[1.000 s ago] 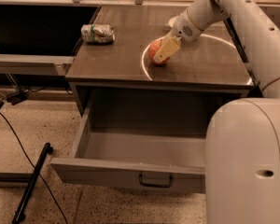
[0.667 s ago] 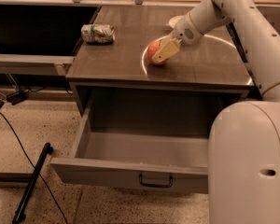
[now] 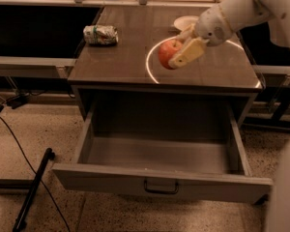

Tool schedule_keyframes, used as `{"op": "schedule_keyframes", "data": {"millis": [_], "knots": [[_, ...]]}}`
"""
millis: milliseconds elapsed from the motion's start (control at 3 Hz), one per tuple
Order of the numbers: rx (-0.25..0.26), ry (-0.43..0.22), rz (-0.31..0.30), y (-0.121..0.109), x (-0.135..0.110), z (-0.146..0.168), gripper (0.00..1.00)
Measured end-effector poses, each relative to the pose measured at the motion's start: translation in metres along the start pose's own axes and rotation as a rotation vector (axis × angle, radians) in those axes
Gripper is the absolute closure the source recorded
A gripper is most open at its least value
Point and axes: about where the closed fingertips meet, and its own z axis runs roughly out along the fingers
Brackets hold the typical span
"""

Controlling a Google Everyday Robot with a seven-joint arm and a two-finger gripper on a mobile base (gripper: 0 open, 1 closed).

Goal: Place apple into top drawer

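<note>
Upper right of centre, the gripper (image 3: pixel 180 50) pinches the apple (image 3: pixel 166 52) between its fingers over the counter (image 3: pixel 121 57); the top drawer (image 3: pixel 116 177) gapes open below, seemingly ready to receive it.

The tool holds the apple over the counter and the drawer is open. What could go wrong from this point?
1. The tool seems to grip the apple mostly at one side, so the round fruit might slip out and roll off the counter.
2. The top drawer lies below the counter's front edge; lowering too early could knock the apple against that edge.
3. The white bowl sits just behind the tool and could be bumped.
</note>
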Motion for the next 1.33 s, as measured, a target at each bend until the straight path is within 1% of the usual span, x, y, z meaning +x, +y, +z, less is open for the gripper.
{"op": "schedule_keyframes", "data": {"millis": [333,667,1000,1333], "knots": [[0.068,0.038,-0.23,0.064,-0.023,-0.047,1.0],[0.033,0.056,-0.289,0.089,-0.017,-0.037,1.0],[0.056,0.038,-0.135,0.081,0.034,0.003,1.0],[0.077,0.009,-0.008,0.087,0.11,0.056,1.0]]}}
